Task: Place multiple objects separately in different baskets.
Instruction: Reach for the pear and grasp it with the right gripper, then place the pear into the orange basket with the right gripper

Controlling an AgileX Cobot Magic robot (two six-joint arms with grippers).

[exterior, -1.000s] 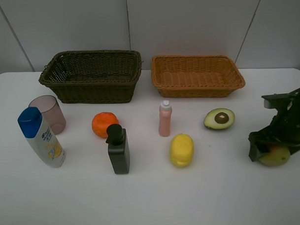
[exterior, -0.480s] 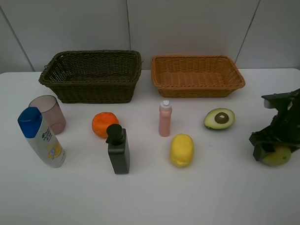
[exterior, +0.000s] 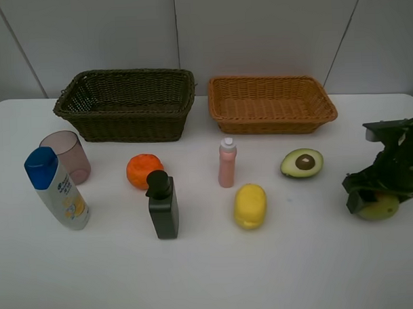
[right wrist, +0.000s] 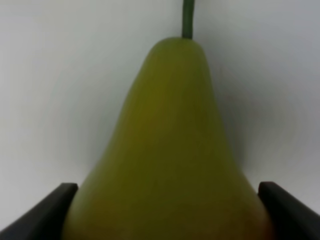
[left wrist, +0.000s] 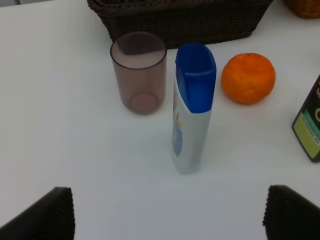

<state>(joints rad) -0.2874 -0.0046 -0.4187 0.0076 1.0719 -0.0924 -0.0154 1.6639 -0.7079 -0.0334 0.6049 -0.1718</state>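
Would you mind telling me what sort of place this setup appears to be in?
Probably a robot test bench, not a home: a white table against plain grey wall panels, with a dark basket and a tan basket set side by side.

pear (exterior: 383, 209) half behind right pincer (exterior: 374, 200)

High camera overlooks the table (exterior: 211, 276) — right wrist apparently hugs the pear (right wrist: 165, 165).
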